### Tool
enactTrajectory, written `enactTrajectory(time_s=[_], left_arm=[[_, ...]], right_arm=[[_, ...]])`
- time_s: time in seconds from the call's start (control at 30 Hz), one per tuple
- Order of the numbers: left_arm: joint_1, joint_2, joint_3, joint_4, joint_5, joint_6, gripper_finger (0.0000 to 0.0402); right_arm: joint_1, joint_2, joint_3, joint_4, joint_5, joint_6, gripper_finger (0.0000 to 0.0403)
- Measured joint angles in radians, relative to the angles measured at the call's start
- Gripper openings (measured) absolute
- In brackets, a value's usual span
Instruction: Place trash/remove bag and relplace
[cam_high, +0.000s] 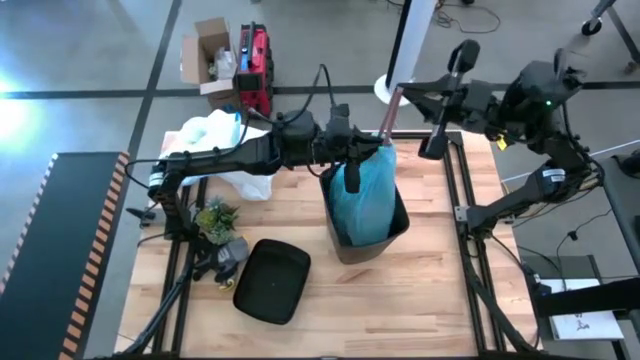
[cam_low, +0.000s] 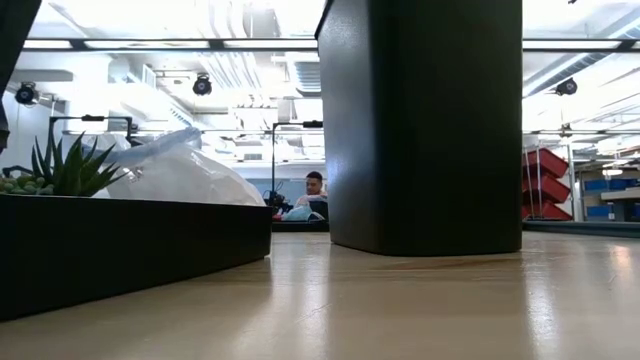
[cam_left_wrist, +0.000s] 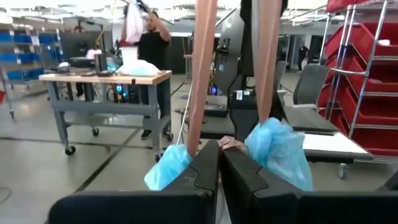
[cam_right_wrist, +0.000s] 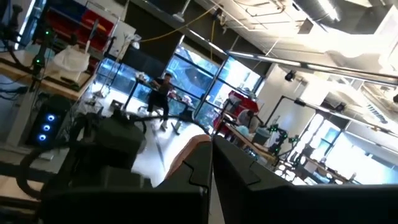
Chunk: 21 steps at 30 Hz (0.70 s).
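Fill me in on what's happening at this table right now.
The left gripper is over the black bin near the middle of the table, shut on the top of the light-blue bag, which is bunched up and stands above the rim. The right gripper is shut and holds the bag's tan straps up above the far side of the bin. The bin's black lid lies on the wood to the left, near a small plant and a white plastic bag.

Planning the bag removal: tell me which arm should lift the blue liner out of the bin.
Both. The left gripper is shut on the bag right above the bin, and the right gripper is shut on its tan straps.
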Motion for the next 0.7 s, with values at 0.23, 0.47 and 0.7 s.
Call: enactTrajectory(time_s=[0.23,0.47,0.7], left_arm=[[-0.003,-0.001,-0.006,0.014,0.000,-0.016,0.0001],[-0.002,-0.007,0.152,0.022,0.000,-0.012,0.0004],[-0.022,-0.013,0.327,-0.155,-0.077,0.039,0.0002]], right_arm=[[0.000,-0.021,-0.001,0.000,-0.001,-0.020,0.0000],[-0.009,-0.001,-0.006,-0.005,-0.002,-0.102,0.0000],[-0.079,0.016,-0.007,-0.002,0.024,-0.169,0.0000]])
